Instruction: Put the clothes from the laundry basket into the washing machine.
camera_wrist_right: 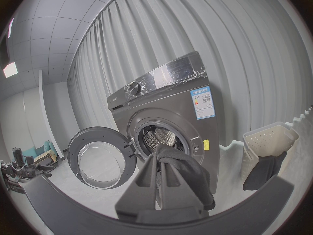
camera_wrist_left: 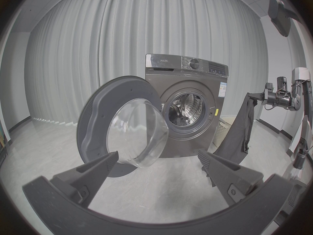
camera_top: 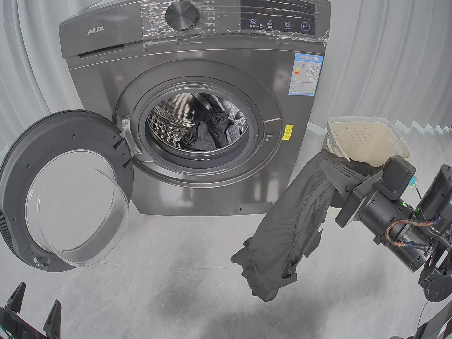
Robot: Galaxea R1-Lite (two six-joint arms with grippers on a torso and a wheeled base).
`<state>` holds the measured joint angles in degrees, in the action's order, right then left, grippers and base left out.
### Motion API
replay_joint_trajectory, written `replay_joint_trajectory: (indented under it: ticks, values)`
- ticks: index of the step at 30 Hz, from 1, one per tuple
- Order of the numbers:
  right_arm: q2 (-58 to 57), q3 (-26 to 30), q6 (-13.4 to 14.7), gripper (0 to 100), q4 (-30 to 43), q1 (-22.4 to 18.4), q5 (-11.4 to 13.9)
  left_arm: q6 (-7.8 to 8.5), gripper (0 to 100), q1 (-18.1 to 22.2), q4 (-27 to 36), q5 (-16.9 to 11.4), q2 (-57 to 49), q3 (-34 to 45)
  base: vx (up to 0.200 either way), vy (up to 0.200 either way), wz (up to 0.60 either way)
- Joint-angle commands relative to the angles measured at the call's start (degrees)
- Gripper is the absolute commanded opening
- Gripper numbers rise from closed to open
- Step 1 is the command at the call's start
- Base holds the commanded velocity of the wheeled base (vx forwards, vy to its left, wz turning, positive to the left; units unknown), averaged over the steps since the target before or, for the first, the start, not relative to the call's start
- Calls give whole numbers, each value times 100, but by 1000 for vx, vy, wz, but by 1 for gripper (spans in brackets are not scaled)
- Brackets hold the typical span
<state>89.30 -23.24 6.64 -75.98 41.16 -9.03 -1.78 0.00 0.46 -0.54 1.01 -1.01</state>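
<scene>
A grey front-loading washing machine (camera_top: 197, 71) stands with its round door (camera_top: 66, 189) swung wide to the left. Dark clothes (camera_top: 207, 135) lie inside the drum. My right gripper (camera_top: 335, 165) is shut on a dark grey garment (camera_top: 289, 227), which hangs down in front of the machine's lower right corner; another dark garment hangs over the rim of the cream laundry basket (camera_top: 367, 137). In the right wrist view the garment (camera_wrist_right: 186, 170) drapes over the shut fingers (camera_wrist_right: 153, 180). My left gripper (camera_wrist_left: 156, 170) stands open and low at the near left, holding nothing.
The laundry basket (camera_wrist_right: 267, 141) sits on the floor right of the machine, against the pleated curtain. The open door (camera_wrist_left: 120, 124) juts out over the floor left of the drum opening. Bare grey floor lies in front of the machine.
</scene>
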Motion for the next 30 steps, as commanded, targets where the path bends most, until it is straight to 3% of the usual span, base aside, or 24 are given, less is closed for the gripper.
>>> replay_joint_trajectory:
  ticks: [1,6,9,15,21,23,28,30]
  values:
    - [79,21,12,0,-4,15,-2,2,100,0,-2,1,-101,84,0,0,0]
    - [18,12,4,0,5,68,-11,29,100,0,-11,-8,-101,92,0,0,0]
    - [62,-6,-5,0,75,86,-20,160,100,9,-11,-61,-101,92,0,0,0]
    - [422,-278,144,0,75,437,-107,187,100,9,-2,-69,-101,92,0,0,0]
    - [905,-717,285,0,5,551,-336,231,100,9,-20,-69,-101,92,0,0,0]
    - [1231,-1113,329,0,-13,551,-485,345,100,18,-20,-166,-101,101,0,0,0]
    - [1635,-1640,390,0,-110,543,-538,327,100,9,-90,-228,-101,101,0,0,0]
    - [1749,-1878,390,0,-145,543,-538,143,100,18,-363,-272,-101,-224,0,0,0]
